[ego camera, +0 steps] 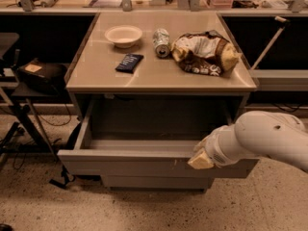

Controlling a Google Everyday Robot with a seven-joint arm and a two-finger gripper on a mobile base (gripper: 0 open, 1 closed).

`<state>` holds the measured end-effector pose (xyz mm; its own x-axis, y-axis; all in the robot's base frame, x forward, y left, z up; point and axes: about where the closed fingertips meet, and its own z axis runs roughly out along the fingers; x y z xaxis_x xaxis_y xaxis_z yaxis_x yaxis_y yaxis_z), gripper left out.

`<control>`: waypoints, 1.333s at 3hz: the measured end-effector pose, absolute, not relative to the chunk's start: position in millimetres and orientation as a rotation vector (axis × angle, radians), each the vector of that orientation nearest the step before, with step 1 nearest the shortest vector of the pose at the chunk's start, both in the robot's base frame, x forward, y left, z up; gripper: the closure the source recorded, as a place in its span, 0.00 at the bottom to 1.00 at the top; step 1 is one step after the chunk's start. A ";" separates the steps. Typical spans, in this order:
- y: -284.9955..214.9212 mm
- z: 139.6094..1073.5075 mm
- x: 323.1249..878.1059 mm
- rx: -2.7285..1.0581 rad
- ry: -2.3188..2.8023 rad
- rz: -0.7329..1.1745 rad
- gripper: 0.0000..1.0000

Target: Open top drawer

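Note:
The top drawer [120,163] is a wide shallow grey drawer under the tabletop. It stands pulled far out toward me, and the part of its inside that shows holds nothing. My gripper [200,159] is at the top edge of the drawer front, right of centre, at the end of the white arm [269,139] that reaches in from the right. The gripper's tan tip rests at the front's rim. A narrower grey drawer front [154,182] shows just below the open drawer.
On the tabletop [159,73] lie a white bowl [123,35], a dark packet [129,62], a can on its side [161,42] and a crumpled chip bag [204,52]. A black stand with a bag [38,76] is at the left. Speckled floor lies in front.

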<state>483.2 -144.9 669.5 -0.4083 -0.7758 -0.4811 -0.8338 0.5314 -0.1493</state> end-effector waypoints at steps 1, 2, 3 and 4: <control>-138.5 675.4 473.3 -1.306 2.244 0.146 1.00; -140.1 674.9 457.7 -1.303 2.252 0.139 1.00; -140.2 676.0 456.9 -1.303 2.253 0.139 1.00; -141.0 675.9 446.8 -1.300 2.258 0.134 1.00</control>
